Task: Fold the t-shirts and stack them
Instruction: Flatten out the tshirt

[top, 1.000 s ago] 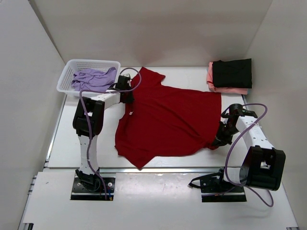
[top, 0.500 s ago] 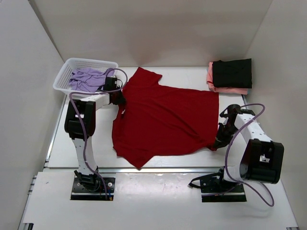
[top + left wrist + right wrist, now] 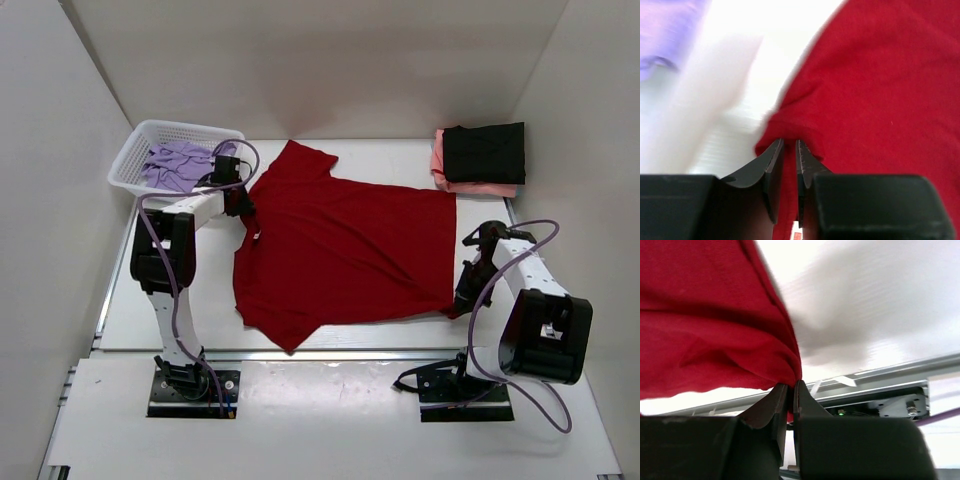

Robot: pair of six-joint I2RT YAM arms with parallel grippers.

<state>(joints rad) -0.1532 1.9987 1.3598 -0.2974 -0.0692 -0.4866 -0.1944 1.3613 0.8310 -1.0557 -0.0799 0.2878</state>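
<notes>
A bright red t-shirt (image 3: 345, 250) lies spread across the middle of the table. My left gripper (image 3: 242, 205) is shut on its left edge near the collar, and the pinched red cloth (image 3: 790, 150) shows in the left wrist view. My right gripper (image 3: 463, 298) is shut on the shirt's lower right corner (image 3: 787, 375), held a little above the table. A folded black t-shirt (image 3: 484, 152) lies on a folded salmon pink t-shirt (image 3: 438, 158) at the back right. A pale lavender t-shirt (image 3: 178, 165) lies crumpled in the basket.
A white plastic mesh basket (image 3: 130, 160) stands at the back left, close to my left arm. White walls close the table at the left, back and right. The table's front edge with a metal rail (image 3: 880, 375) is just beyond my right gripper.
Both grippers have pulled apart with the red shirt: the left one moved left toward the basket, the right one moved right and nearer. The shirt lies flatter and wider.
</notes>
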